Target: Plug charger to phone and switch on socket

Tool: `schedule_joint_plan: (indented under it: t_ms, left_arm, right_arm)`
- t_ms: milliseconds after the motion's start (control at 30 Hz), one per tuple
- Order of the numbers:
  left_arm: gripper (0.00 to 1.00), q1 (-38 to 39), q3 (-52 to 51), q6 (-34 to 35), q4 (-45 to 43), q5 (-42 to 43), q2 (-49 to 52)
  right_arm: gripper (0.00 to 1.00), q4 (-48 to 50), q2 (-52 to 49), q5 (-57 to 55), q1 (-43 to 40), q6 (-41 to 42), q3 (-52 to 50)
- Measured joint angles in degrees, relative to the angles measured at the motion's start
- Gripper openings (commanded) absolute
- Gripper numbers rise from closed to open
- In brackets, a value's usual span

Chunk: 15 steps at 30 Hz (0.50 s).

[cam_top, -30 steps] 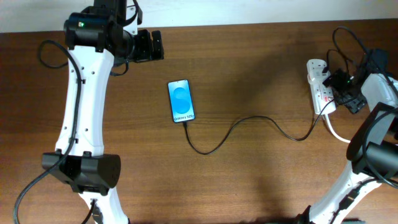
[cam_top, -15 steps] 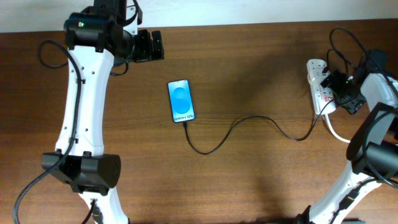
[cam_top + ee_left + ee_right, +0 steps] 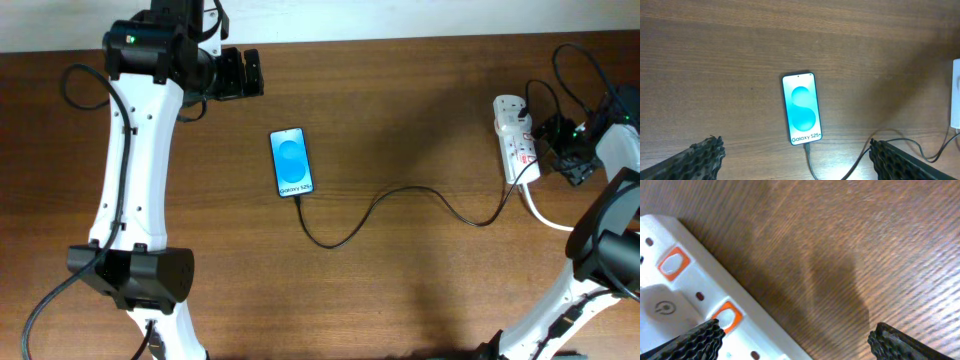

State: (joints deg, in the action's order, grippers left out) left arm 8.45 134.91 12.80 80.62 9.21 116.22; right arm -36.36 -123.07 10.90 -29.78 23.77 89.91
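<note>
Wooden table (image 3: pixel 400 290). White power strip (image 3: pixel 513 140) at right edge; right gripper (image 3: pixel 560 147) just beside it, jaws apart (one fingertip over an orange switch (image 3: pixel 726 316)). Left gripper (image 3: pixel 256 73) spread wide, far-left. Phone (image 3: pixel 291 162) mid-table, screen lit. Charger cable (image 3: pixel 400 190) plugged into phone's near end, runs toward strip.

We have two arms built of white links and black joint housings. Our left arm (image 3: pixel 128 150) carries a row of small dark dots along its long white link, a green light (image 3: pixel 130 40) on the black joint at 10 o'clock, and looping black cables (image 3: pixel 75 90). Our right arm (image 3: pixel 622 152), at 3 o'clock, trails thin black cables too. Our fingers (image 3: pixel 695 159) are black and ridged
</note>
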Motion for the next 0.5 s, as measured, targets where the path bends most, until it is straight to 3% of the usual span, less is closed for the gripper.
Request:
schedule_joint_plan:
  t_ms: [500]
  left_arm:
    - [0.99, 0.00, 0.00, 0.00, 0.00, 0.00, 0.00]
  right_arm:
    - [0.98, 1.09, 0.00, -2.21, 1.36, -0.22, 0.00]
